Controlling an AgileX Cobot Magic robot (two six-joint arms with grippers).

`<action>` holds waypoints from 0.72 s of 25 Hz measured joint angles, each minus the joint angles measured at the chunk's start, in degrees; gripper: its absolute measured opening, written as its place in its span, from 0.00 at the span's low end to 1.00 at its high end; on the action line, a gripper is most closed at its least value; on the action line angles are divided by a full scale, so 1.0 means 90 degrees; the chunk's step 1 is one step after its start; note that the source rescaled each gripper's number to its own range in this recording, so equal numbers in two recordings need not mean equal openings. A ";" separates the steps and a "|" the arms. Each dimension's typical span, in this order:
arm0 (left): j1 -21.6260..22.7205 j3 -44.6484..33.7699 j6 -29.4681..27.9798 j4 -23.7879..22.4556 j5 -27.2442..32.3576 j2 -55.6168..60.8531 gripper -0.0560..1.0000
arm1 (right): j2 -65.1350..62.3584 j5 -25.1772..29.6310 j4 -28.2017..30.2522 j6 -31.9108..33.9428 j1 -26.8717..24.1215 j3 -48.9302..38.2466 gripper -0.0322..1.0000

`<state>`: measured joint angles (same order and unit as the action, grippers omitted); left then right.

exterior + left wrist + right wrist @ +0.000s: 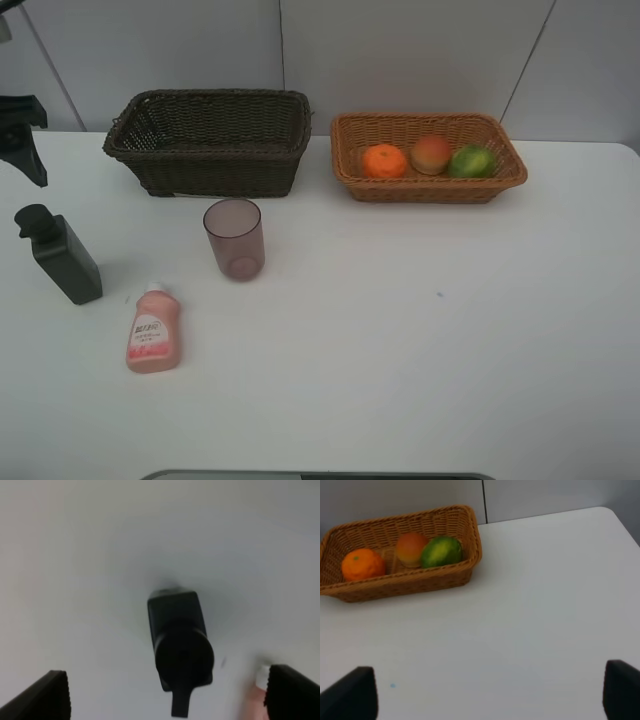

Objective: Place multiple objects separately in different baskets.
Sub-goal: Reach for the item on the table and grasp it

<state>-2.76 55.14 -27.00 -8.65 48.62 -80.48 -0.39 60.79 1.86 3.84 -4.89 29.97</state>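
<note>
**A:** Starting at the left, what is that arm doing?

**B:** The left gripper (171, 695) hangs above the dark bottle (65, 260) with its jaws released wide and nothing in them. Its wrist view looks down on the bottle's top, with one finger out to each side and neither touching. I'd say it is lining up for a grab from above.

**A:** What's next to it?

**B:** The pink bottle (153, 335) lies flat on the table (450, 330) with its cap pointing away. The tumbler (234, 238) stands upright, mouth up, just in front of the dark basket (210, 160). All three are loose on the table and well apart, so each can be reached alone.

**A:** Is that basket empty?

**B:** I see nothing in it. My guess is it's meant for the containers.

**A:** And further right?

**B:** The tan basket (430, 188) holds the orange (384, 160), peach (431, 154) and mango (471, 161) in a row. The peach and mango touch, and the orange sits just beside them. The fruit looks sorted, so that half seems done.

**A:** And the right arm?

**B:** The right gripper (486, 692) is also released wide and holding nothing. It sits over bare table, near the tan basket but clear of it. It looks parked out of the way, leaving the rest to the left side.
</note>
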 joint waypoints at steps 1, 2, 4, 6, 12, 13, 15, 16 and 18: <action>0.0000 0.0000 -0.0067 -0.0019 -0.0006 -0.0073 1.00 | 0.0000 0.0000 0.0000 0.0000 0.0000 0.0000 1.00; 0.0000 0.0000 -0.0128 -0.0026 -0.0006 -0.0173 1.00 | 0.0000 0.0000 0.0000 0.0000 0.0000 0.0000 1.00; 0.0000 0.0000 -0.0148 -0.0026 -0.0012 -0.0411 1.00 | 0.0000 0.0000 0.0000 0.0000 0.0000 0.0000 1.00; 0.0000 0.0000 -0.0162 0.0004 -0.0024 -0.0648 1.00 | 0.0000 0.0000 0.0000 0.0000 0.0000 0.0000 1.00; 0.0000 0.0000 -0.0160 0.0280 -0.0328 -0.1248 1.00 | 0.0000 0.0000 0.0000 0.0000 0.0000 0.0000 1.00; 0.0000 0.0000 -0.0132 0.0339 -0.0394 -0.1312 1.00 | 0.0000 0.0000 0.0000 0.0000 0.0000 0.0000 1.00; 0.0000 0.0000 -0.0084 0.0397 -0.0496 -0.1414 1.00 | 0.0000 0.0000 0.0000 0.0000 0.0000 0.0000 1.00; 0.0000 -0.0012 -0.0060 0.0408 -0.0559 -0.1450 1.00 | 0.0000 0.0000 0.0000 0.0000 0.0000 0.0000 1.00; 0.0000 -0.0088 -0.0017 0.0415 -0.0739 -0.1490 1.00 | 0.0000 0.0000 0.0000 0.0000 0.0000 0.0000 1.00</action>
<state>-2.76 54.34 -27.16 -4.91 41.97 -93.89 -0.39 60.79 1.86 3.84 -4.89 29.97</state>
